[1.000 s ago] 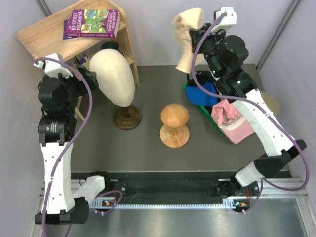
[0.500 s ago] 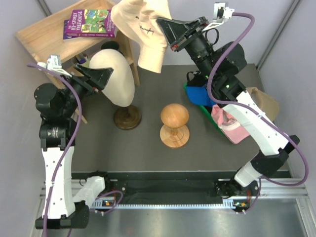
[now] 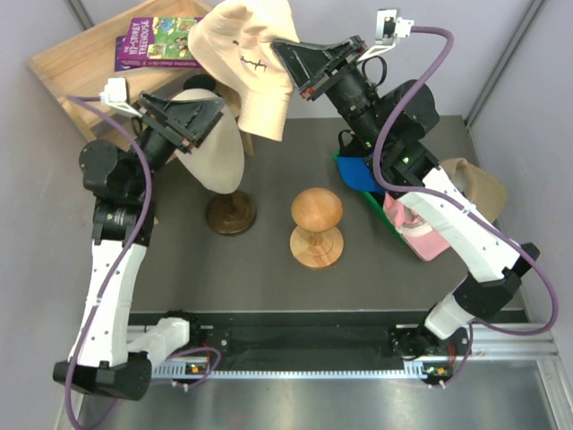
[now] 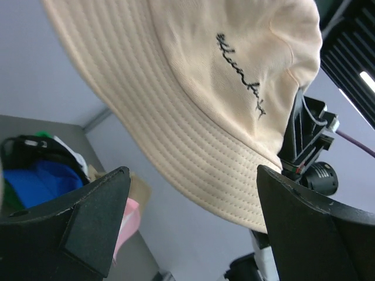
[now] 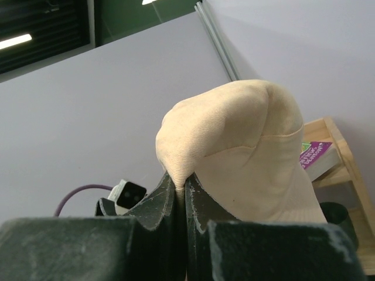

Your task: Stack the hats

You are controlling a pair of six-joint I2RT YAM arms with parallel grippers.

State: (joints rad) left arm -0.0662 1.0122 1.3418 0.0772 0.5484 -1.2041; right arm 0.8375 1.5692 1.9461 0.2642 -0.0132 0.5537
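I've got the right gripper (image 3: 286, 64) pinched tight on a fold of the pale peach bucket hat (image 3: 240, 54), which hangs at upper middle of the frame, above the cream head form (image 3: 224, 170). My left gripper (image 3: 213, 121) sits beneath the brim, fingers spread wide and holding nothing. I judge this the placing step. Next I'd catch the brim and lower the hat squarely over the form.

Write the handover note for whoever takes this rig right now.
Grippers: the right gripper is shut on the cream bucket hat, held high above the head form. The left gripper is open and empty, raised beside that form.
Other hats: blue cap and pink cap in the green bin, khaki hat at its right side.
Done: one hat lifted, no stack visible.
Left: set this hat down and stack the rest.
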